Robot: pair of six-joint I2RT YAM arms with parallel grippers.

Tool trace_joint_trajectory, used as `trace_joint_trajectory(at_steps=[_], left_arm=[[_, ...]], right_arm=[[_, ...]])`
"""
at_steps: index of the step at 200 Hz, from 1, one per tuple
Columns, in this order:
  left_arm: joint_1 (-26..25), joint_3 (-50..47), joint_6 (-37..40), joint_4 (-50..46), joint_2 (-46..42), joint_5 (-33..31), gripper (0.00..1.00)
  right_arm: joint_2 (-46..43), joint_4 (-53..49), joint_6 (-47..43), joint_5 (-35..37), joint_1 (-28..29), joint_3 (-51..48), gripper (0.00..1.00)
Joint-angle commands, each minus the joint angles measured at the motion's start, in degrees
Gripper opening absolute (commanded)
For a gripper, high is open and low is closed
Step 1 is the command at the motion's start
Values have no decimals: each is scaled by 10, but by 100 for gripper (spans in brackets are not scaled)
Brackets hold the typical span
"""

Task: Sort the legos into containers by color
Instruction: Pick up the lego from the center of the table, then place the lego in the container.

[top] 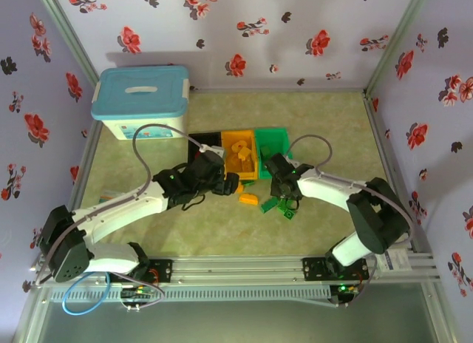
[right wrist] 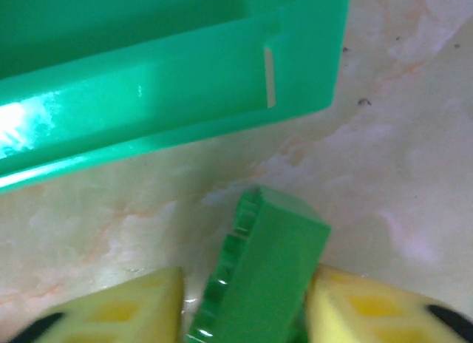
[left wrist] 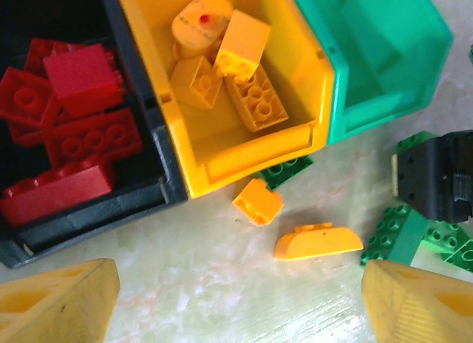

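The green brick (right wrist: 270, 269) you want lies just short of the green bin (right wrist: 170, 99). It is tipped on its side with its studs facing left, and its long axis runs up toward the bin's near wall, leaning slightly right. You cannot tell whether it rests on the worktop (right wrist: 399, 173) or hangs just clear of it. The right gripper (right wrist: 247, 310) straddles the brick across its short way, and the jaws are still closing on it, with the yellow pads (right wrist: 369, 306) not yet pressed against its flanks. The bin stands straight ahead of those jaws, so the coming move is probably a lift and a short carry over that wall. Keep the brick's long axis pointing at the opening. The right arm is clearly the nearer one for this. More green bricks (left wrist: 436, 243) are scattered beside it. The left gripper (left wrist: 236, 306) hovers with its jaws released and nothing between them, facing two loose orange bricks (left wrist: 257, 201) in front of the orange bin (left wrist: 222, 165). Next to that, the black bin (left wrist: 96, 217) holds red bricks (left wrist: 81, 77).
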Motion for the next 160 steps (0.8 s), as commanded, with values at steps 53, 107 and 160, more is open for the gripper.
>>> trace_joint_trajectory(at_steps=[53, 107, 160], left_arm=[[-16, -50, -24, 26, -43, -29, 84], [-97, -51, -23, 65, 13, -29, 84], [-172, -7, -36, 90, 102, -29, 81]], right_arm=[[-78, -78, -16, 30, 5, 50, 19], [-79, -104, -74, 46, -16, 180, 22], [77, -162, -117, 27, -39, 360, 90]])
